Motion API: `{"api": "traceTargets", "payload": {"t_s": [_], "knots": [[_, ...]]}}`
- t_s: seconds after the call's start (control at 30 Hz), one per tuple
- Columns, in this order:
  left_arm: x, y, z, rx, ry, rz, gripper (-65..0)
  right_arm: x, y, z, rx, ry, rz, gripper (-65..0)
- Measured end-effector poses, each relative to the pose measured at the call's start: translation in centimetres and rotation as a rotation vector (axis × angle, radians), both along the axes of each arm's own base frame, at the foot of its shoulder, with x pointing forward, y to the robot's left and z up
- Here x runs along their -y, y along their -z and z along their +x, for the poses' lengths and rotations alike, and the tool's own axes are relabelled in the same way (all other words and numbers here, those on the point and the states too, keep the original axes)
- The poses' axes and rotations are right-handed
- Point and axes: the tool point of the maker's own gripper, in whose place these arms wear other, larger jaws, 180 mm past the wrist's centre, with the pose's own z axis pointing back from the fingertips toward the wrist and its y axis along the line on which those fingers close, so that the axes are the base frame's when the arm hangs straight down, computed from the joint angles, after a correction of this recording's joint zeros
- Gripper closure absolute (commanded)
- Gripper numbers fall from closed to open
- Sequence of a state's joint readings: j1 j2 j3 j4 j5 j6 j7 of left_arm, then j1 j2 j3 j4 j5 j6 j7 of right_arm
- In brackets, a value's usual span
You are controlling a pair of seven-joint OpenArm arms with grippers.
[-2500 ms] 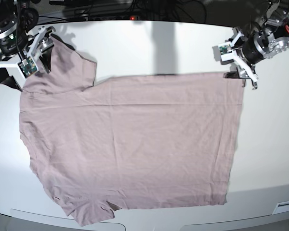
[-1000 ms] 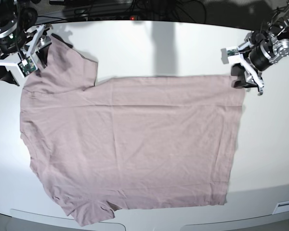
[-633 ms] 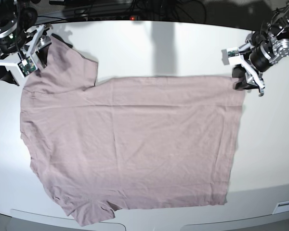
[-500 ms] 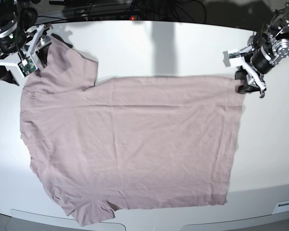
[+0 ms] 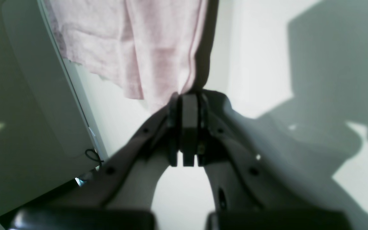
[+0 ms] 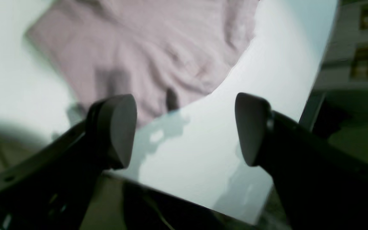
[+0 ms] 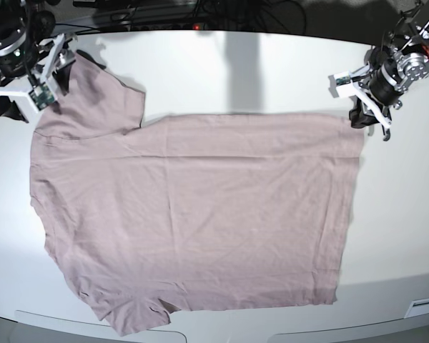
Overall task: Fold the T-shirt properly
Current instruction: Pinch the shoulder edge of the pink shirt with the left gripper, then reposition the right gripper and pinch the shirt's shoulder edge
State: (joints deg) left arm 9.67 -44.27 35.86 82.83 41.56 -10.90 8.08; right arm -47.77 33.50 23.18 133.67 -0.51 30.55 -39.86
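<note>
The mauve-pink T-shirt [image 7: 193, 214] lies spread flat on the white table [image 7: 272, 64], with its sleeves at the left and its hem at the right. My left gripper [image 7: 365, 121] is at the hem's far right corner. In the left wrist view its pads are pressed together [image 5: 188, 97] and the shirt's edge [image 5: 145, 48] runs into the tips. My right gripper [image 7: 53, 82] hovers by the far sleeve at the top left. In the right wrist view it is wide open and empty [image 6: 184, 108], with the sleeve [image 6: 145, 48] beyond the fingertips.
Dark cables and equipment [image 7: 164, 11] line the table's back edge. The table's curved front edge [image 7: 222, 336] runs below the shirt, with a small white piece [image 7: 423, 309] at the front right. The table's front edge [image 5: 62, 80] shows in the left wrist view.
My left gripper has shifted down, right and a little to the front along the hem corner, and the corner has drawn slightly with it. My right gripper has barely moved.
</note>
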Motion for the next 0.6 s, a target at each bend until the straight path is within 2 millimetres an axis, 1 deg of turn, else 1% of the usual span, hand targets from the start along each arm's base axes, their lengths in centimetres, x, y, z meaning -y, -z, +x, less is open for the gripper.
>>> {"api": "traceTargets", "payload": {"t_s": [0.07,0.13,0.23,0.4,0.53,0.6], "knots": [[0.0,0.0,0.0,0.000,0.000,0.001,0.0,-0.7,0.5,-0.6,-0.054,-0.073,-0.002,-47.9],[0.0,0.0,0.0,0.000,-0.002,0.003,0.0,-0.8,0.3,-0.2,-0.058,-0.106,-0.005,-47.9],[-0.7,0.0,0.2,0.008,-0.040,0.045,0.0,-0.5,-0.2,0.3,-0.058,-0.148,-0.041,-47.9],[-1.8,0.0,0.4,0.014,-0.076,0.099,0.0,-0.3,-0.4,0.6,-0.061,-0.168,-0.060,-47.9],[-1.9,0.0,0.4,0.012,-0.073,0.097,0.0,-0.4,-0.3,0.4,-0.063,-0.163,-0.050,-47.9],[-1.9,0.0,0.4,0.011,-0.072,0.097,0.0,-0.5,0.1,0.1,-0.090,-0.186,-0.052,-47.9]]}}
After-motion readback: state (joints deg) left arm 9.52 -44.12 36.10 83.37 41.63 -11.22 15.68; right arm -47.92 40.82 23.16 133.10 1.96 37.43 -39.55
